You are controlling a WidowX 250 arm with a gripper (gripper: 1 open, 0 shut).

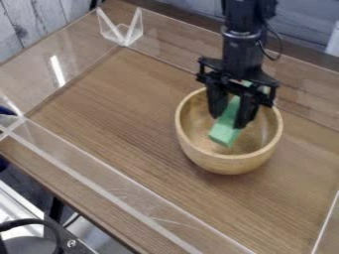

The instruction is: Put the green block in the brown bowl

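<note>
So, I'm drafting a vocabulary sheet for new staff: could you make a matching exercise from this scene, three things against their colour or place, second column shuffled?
1. Block
2. Bowl
3. End effector

A. Round and light brown
B. Over the bowl, coming from the far side of the table
C. Bright green, inside the bowl's rim

Right pairs: 1-C, 2-A, 3-B

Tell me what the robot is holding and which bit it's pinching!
The claw is holding the green block by its upper end, inside the brown bowl.
</note>
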